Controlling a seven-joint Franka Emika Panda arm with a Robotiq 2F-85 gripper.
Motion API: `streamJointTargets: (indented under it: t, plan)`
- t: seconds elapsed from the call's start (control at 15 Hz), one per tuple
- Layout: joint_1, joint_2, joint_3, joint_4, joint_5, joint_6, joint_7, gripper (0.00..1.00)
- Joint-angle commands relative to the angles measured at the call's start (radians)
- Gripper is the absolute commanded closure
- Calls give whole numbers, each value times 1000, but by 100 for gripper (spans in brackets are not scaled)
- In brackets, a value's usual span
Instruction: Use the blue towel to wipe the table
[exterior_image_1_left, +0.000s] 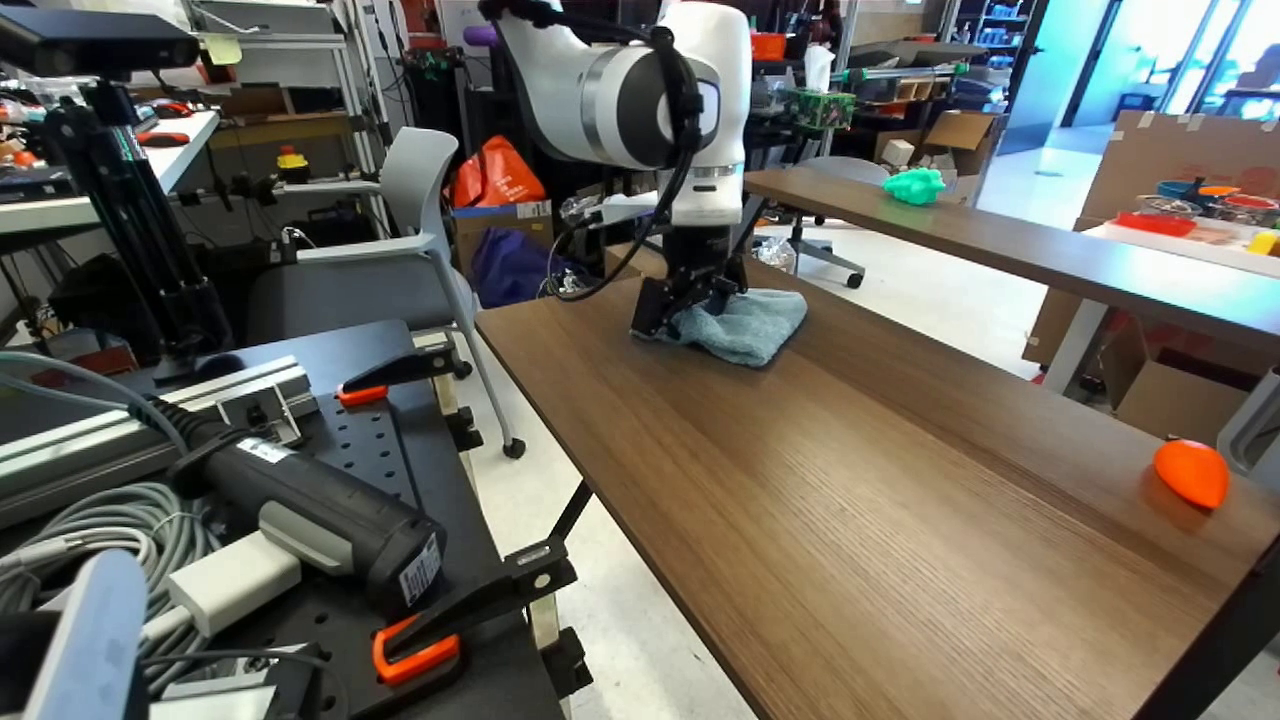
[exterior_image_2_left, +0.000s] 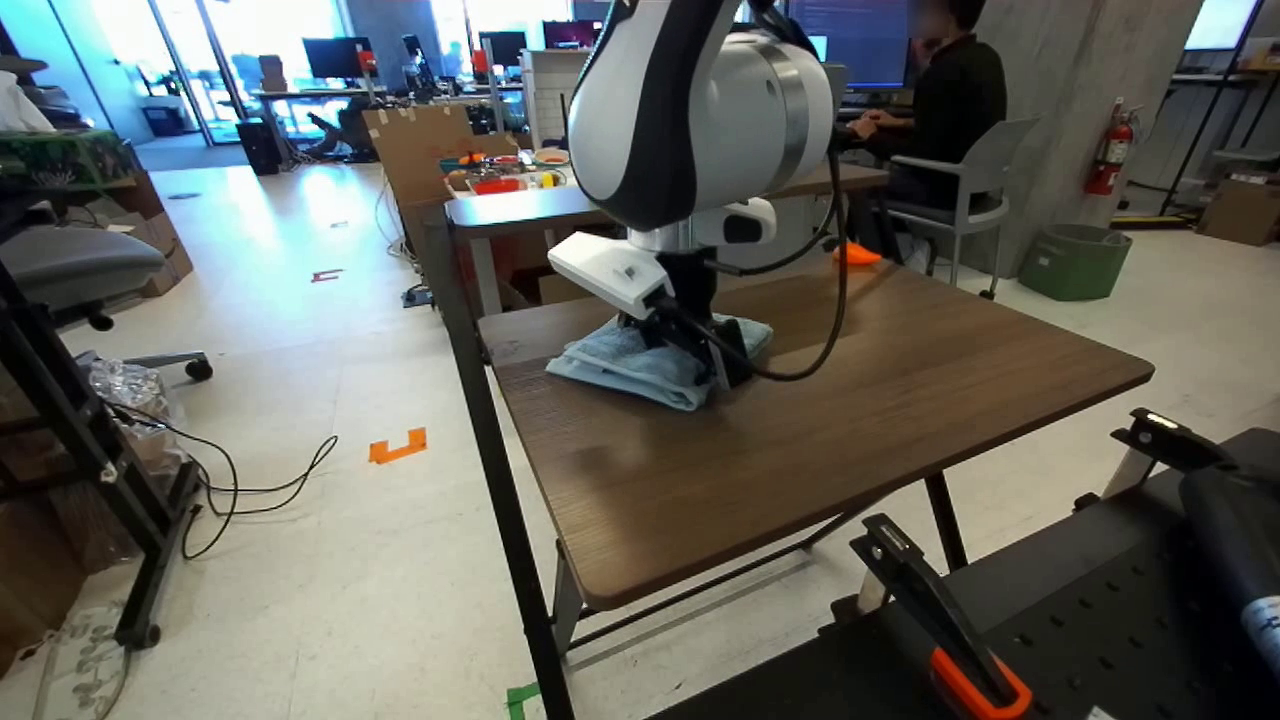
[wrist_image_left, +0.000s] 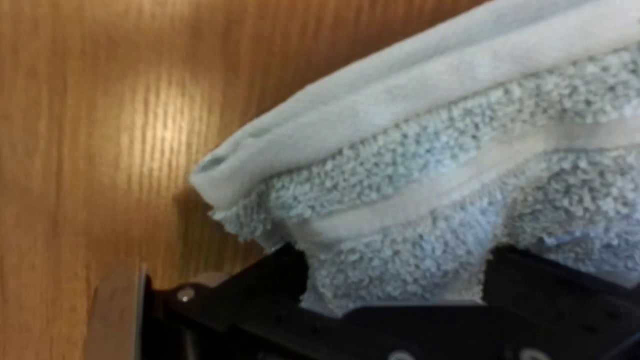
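The blue towel lies folded on the brown wooden table, near one end of it. It shows in both exterior views. My gripper points down at the towel and sits low, close to the tabletop; it also shows in an exterior view. In the wrist view the towel bunches up and fills the gap between the two black fingers. The fingers are open around this thick fold, well apart from each other. The fingertips are partly hidden in the cloth.
An orange object sits at the table's far end, also in an exterior view. A second table bears a green object. A black cart with tools and clamps stands alongside. A grey chair stands near the table's end.
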Motion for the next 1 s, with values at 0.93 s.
streamJointTargets:
  t: [0.93]
  plan:
    - [-17, 76, 51, 46, 131, 150, -112, 0]
